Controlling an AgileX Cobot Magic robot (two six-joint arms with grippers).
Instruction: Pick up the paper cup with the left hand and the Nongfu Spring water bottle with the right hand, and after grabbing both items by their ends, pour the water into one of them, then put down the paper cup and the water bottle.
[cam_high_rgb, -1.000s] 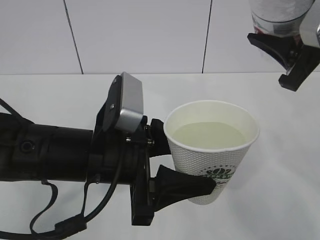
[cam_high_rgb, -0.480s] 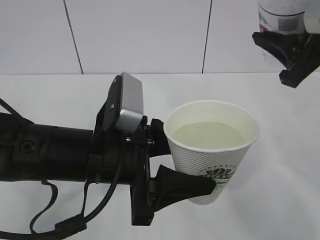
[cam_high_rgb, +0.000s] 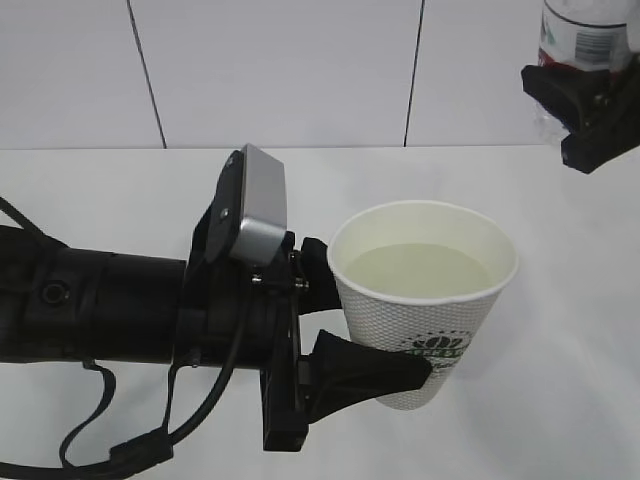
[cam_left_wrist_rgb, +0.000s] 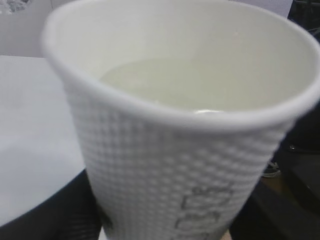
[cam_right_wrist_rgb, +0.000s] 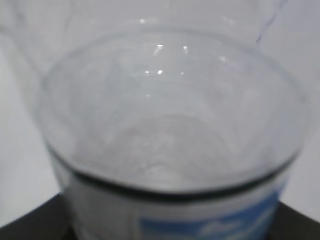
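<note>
The white dimpled paper cup (cam_high_rgb: 425, 300) with a green logo stands upright above the table, and my left gripper (cam_high_rgb: 375, 322) is shut on its lower half. Pale water (cam_high_rgb: 420, 270) fills much of the cup. In the left wrist view the cup (cam_left_wrist_rgb: 185, 150) fills the frame, with one black finger (cam_left_wrist_rgb: 45, 215) on each side of its base. At the top right, my right gripper (cam_high_rgb: 588, 100) is shut on the clear Nongfu Spring water bottle (cam_high_rgb: 585, 30), which is cut off by the frame edge. In the right wrist view the bottle (cam_right_wrist_rgb: 170, 125) is blurred and close.
The white table (cam_high_rgb: 120, 190) runs back to a white panelled wall (cam_high_rgb: 280, 70). A black cable (cam_high_rgb: 150, 440) loops under my left arm at the lower left. The right arm hangs high above the table's far right side.
My right gripper has carried the bottle to the right, away from the cup. The left gripper and the cup have stayed still.
</note>
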